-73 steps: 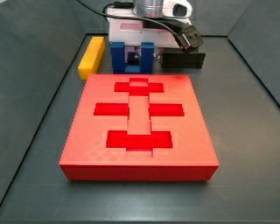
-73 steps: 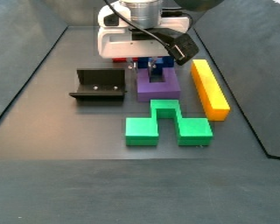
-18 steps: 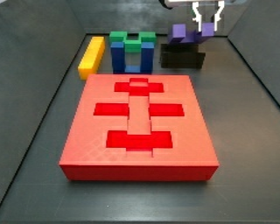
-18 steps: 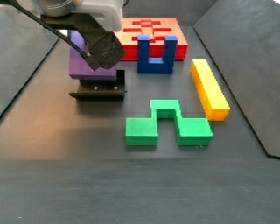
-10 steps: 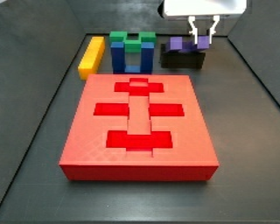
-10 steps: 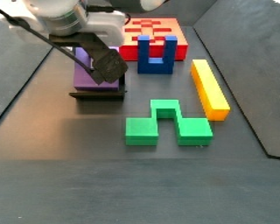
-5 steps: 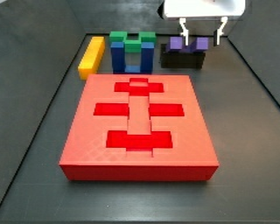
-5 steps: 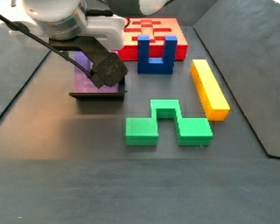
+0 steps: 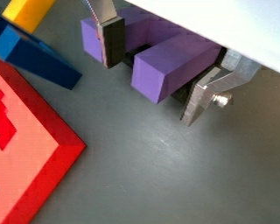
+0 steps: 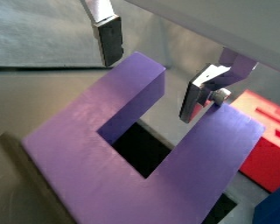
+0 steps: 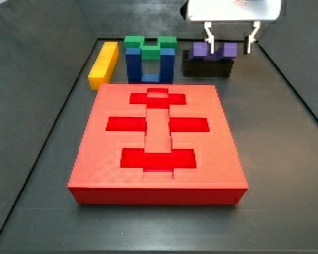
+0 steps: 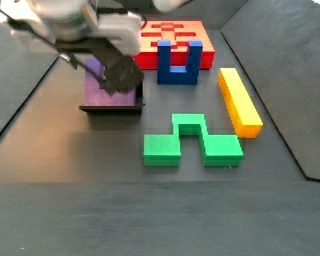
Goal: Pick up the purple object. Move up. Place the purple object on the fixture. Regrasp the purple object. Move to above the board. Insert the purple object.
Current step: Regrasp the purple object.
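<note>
The purple object [image 10: 95, 144] is a U-shaped block lying on the dark fixture [image 11: 210, 68] at the back of the floor, also seen in a side view [image 12: 99, 92]. My gripper [image 10: 154, 68] is open and straddles one of its prongs [image 9: 166, 72], with a gap showing between each finger pad and the purple. In a side view the gripper [image 11: 229, 46] hangs just over the fixture [image 12: 112, 108]. The red board [image 11: 155, 139] with brighter red slots lies apart from it in the middle of the floor, and its corner shows in a wrist view [image 10: 269, 131].
A blue block [image 11: 150, 65] and a green block [image 11: 152, 44] stand between the fixture and a long yellow bar [image 11: 106, 62]. In a side view the green block [image 12: 190, 140], yellow bar [image 12: 239, 100] and blue block [image 12: 179, 62] lie beside the fixture. Dark walls enclose the floor.
Over the last second my gripper came down with the purple object onto the fixture and its fingers spread apart, letting the block go. Since half a second ago little has moved.
</note>
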